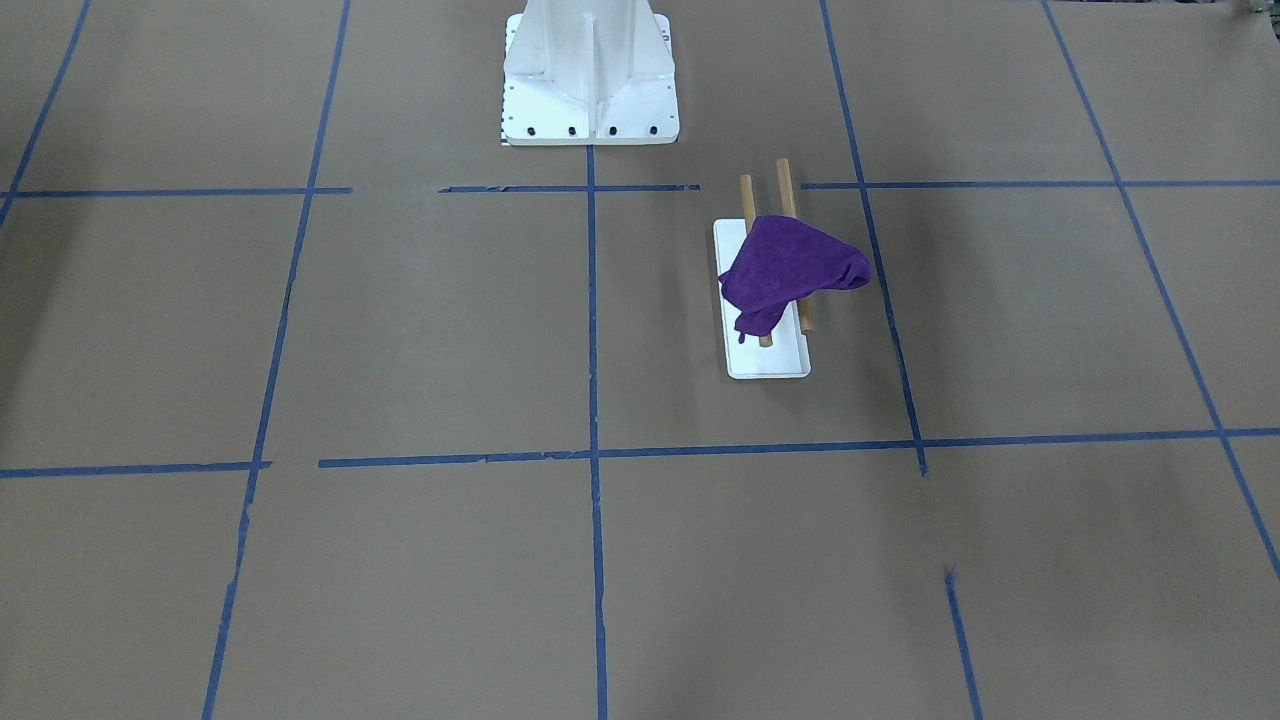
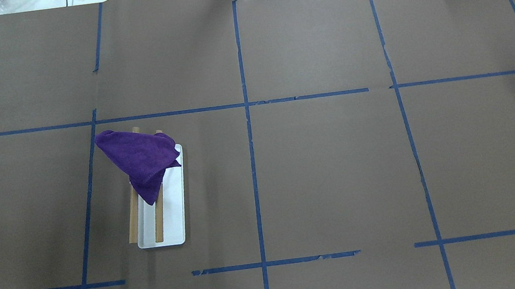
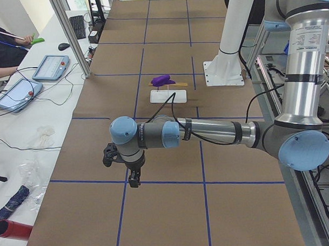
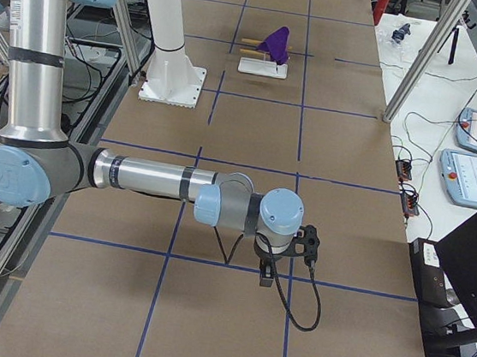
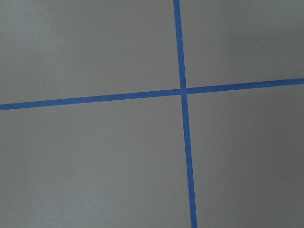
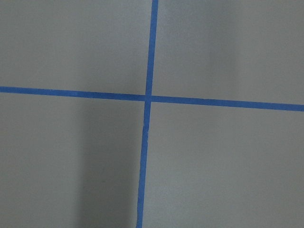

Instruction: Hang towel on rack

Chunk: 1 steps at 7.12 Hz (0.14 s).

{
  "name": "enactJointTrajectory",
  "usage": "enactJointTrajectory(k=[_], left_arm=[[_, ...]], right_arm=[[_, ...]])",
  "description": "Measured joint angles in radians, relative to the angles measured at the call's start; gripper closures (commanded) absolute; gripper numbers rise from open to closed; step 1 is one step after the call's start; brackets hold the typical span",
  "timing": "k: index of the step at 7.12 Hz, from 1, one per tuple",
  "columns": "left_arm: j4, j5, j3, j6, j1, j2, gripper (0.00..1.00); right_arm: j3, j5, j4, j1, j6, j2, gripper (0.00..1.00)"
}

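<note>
A purple towel (image 1: 790, 270) lies draped over the two wooden rails (image 1: 785, 180) of a rack with a white base (image 1: 770, 360). The towel (image 2: 141, 156) covers the rails' far end in the overhead view, and the base (image 2: 174, 223) is bare nearer the robot. It also shows small in the side views (image 3: 161, 79) (image 4: 277, 40). My left gripper (image 3: 133, 181) hangs over the table far from the rack, and I cannot tell if it is open. My right gripper (image 4: 266, 272) hangs over the other end, and I cannot tell its state either. Both wrist views show only paper and tape.
The table is covered in brown paper with blue tape lines (image 2: 247, 116). The robot's white base (image 1: 590, 80) stands at the table's edge. Tablets (image 3: 52, 67) and cables lie on a side bench beside an operator (image 3: 2, 47).
</note>
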Motion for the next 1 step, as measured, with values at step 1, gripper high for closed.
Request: enactJointTrajectory(k=[1], left_arm=[[0.000, 0.000, 0.001, 0.000, 0.000, 0.000, 0.00]], right_arm=[[0.003, 0.000, 0.000, 0.000, 0.001, 0.000, 0.00]])
